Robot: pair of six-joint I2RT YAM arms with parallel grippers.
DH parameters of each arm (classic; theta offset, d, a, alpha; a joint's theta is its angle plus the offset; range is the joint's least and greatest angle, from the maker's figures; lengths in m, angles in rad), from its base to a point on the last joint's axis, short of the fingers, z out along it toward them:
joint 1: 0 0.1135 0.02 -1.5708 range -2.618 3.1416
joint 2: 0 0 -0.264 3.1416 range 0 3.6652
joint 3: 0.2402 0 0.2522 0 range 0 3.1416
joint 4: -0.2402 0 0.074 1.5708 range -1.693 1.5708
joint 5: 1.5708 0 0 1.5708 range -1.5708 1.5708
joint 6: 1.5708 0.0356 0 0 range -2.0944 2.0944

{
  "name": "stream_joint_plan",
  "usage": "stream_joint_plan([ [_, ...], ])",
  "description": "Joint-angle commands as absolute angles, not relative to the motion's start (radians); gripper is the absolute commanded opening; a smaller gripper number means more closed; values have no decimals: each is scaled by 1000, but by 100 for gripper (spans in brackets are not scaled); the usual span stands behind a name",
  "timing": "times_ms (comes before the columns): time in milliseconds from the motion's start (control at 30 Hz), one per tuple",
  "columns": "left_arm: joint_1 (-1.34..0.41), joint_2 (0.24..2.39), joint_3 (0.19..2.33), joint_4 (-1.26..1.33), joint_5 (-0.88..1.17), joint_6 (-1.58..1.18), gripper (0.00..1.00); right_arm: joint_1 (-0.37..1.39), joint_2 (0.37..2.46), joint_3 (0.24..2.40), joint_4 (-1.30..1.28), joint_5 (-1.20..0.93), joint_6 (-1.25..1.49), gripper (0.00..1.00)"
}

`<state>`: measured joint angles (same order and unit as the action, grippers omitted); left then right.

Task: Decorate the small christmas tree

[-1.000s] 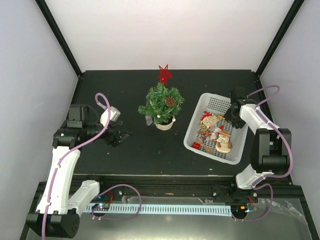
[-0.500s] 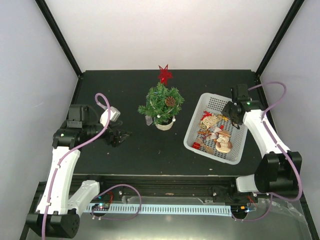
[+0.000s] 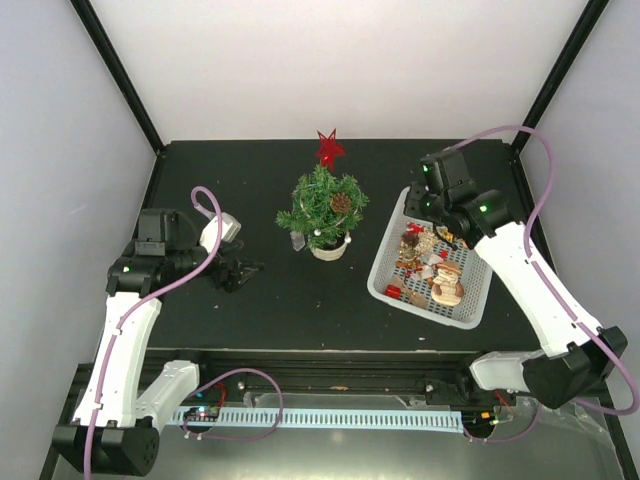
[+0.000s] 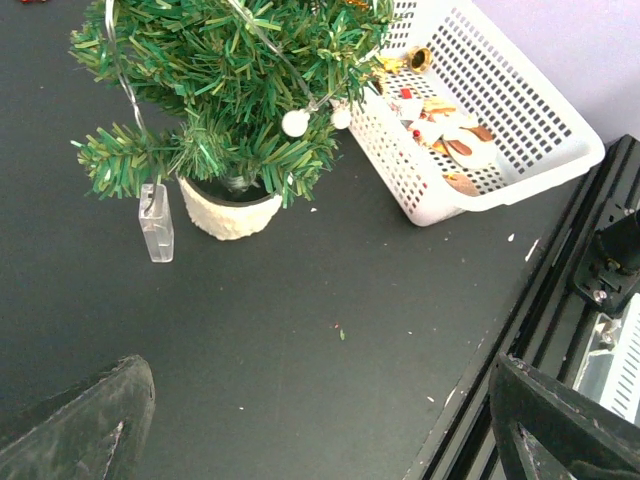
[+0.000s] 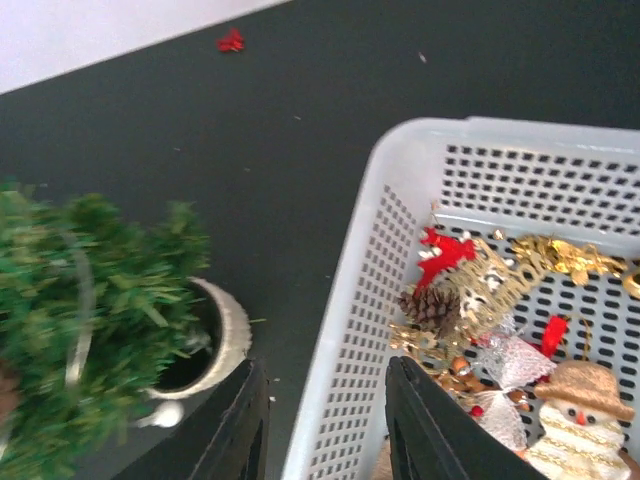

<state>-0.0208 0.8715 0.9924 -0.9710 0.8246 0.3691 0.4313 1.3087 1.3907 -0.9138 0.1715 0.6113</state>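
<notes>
Partly done, judging by the small christmas tree: wearing a pinecone and white beads, with a red star at its tip or lying just behind, cannot tell which. More waiting in the white basket: snowman, second pinecone. Tree ahead and left of the right gripper, narrowly parted, empty, over the basket wall; ahead of the left gripper, spread wide, empty. From the left wrist: a clear tag off a low branch. From the right wrist: a red scrap beyond the tree

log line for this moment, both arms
left gripper open, empty, left of small christmas tree | right gripper open, empty, above rim of white basket | ornaments in basket
</notes>
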Motion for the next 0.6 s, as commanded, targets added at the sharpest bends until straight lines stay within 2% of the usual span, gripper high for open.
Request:
stream_joint_plan([
  [0,-15,862,998,-952,808,361,92,495,1282,1456,-998,273,587,36],
  [133,-15,856,994,-951,810,358,92,492,1280,1414,-1001,347,586,40],
  [233,-15,863,996,-956,811,360,92,464,1315,1359,-994,309,604,43],
  [433,-15,871,997,-957,811,361,92,288,1380,1192,-821,-25,627,53],
  [567,-15,871,994,-957,814,360,92,235,1458,1173,-767,-127,659,62],
])
